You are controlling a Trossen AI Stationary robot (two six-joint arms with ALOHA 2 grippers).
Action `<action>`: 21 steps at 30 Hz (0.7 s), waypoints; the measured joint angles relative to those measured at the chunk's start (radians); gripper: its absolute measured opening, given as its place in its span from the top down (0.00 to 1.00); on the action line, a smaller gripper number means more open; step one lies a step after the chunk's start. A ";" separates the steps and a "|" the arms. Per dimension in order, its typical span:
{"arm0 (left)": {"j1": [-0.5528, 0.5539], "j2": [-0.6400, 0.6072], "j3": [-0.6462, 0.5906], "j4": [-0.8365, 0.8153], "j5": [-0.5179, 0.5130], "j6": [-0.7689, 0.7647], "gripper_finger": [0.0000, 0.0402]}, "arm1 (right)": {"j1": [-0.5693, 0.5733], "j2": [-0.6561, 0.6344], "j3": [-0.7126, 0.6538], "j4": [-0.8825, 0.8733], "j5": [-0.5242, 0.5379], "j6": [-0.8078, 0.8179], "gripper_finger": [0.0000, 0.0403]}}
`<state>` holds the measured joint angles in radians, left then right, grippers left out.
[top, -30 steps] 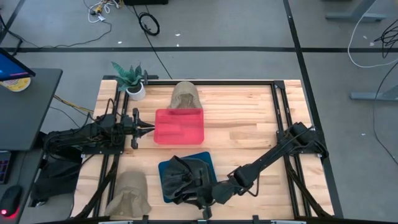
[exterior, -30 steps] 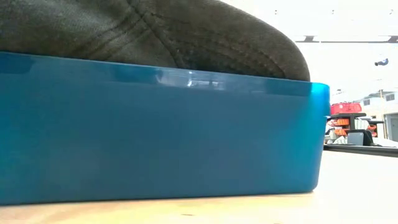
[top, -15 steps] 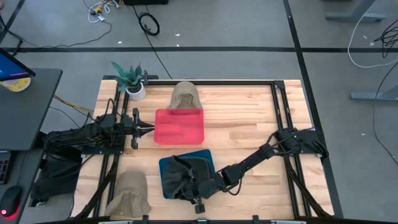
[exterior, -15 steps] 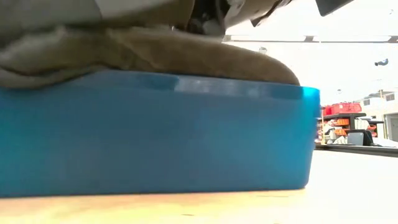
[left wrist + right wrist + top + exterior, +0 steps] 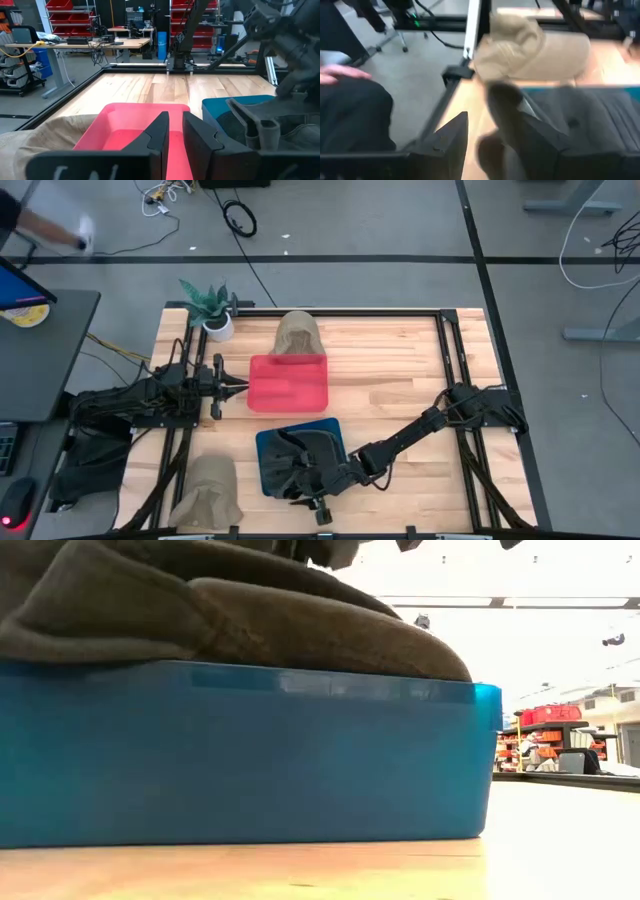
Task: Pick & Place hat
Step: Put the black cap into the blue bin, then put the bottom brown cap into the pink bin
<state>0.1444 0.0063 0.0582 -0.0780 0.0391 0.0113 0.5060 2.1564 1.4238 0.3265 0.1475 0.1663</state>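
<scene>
A dark hat (image 5: 305,455) lies crumpled in the blue tray (image 5: 264,446) at the table's near middle, and rises above the tray wall in the low view (image 5: 250,620). My right gripper (image 5: 306,484) is over the tray's near side. It is open (image 5: 492,112), and a raised dark fold of the hat (image 5: 504,107) stands between its fingers. My left gripper (image 5: 240,388) is partly open and empty at the left edge of the pink tray (image 5: 288,383). My right gripper has its fingers on either side of the hat's raised fold (image 5: 504,107). Bare wood shows between one finger (image 5: 454,131) and the fold. Whether the other finger (image 5: 540,132) touches it, I cannot tell.
A tan hat (image 5: 298,333) lies behind the pink tray. Another tan hat (image 5: 207,490) lies at the near left corner, beside the blue tray. A potted plant (image 5: 212,305) stands at the far left. A person's hand (image 5: 340,75) shows beyond the table's edge.
My right gripper has come lower over the blue tray. The dark hat has gone from a smooth dome to a crumpled heap in the tray. The gripper pressed into it half a second ago and now stands higher above it. The tray has shifted a little.
</scene>
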 joint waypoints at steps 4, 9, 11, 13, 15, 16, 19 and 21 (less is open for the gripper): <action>0.000 0.000 0.000 0.000 0.000 0.000 0.86 | 0.007 -0.046 0.000 -0.004 -0.008 -0.032 0.58; 0.000 0.000 0.000 0.000 0.000 0.000 0.86 | 0.005 -0.121 0.001 -0.042 -0.007 -0.081 0.58; 0.000 0.000 0.000 0.000 0.000 0.000 0.86 | -0.002 -0.153 0.001 -0.093 -0.002 -0.081 0.58; 0.000 0.000 0.000 0.000 0.000 0.000 0.86 | -0.010 -0.189 0.001 -0.157 0.022 -0.079 0.58; 0.000 0.000 0.000 0.000 0.000 0.000 0.86 | -0.021 -0.227 0.002 -0.227 0.070 -0.079 0.58; 0.000 0.000 0.000 0.000 0.000 0.000 0.86 | -0.027 -0.244 0.002 -0.262 0.100 -0.088 0.58; 0.000 0.000 0.000 0.000 0.000 0.000 0.86 | -0.045 -0.277 0.002 -0.338 0.184 -0.108 0.58; 0.000 0.000 0.000 0.000 0.000 0.000 0.86 | -0.058 -0.290 0.002 -0.369 0.218 -0.111 0.58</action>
<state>0.1444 0.0059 0.0582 -0.0780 0.0387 0.0113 0.4484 1.8666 1.4258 -0.0422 0.3655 0.0550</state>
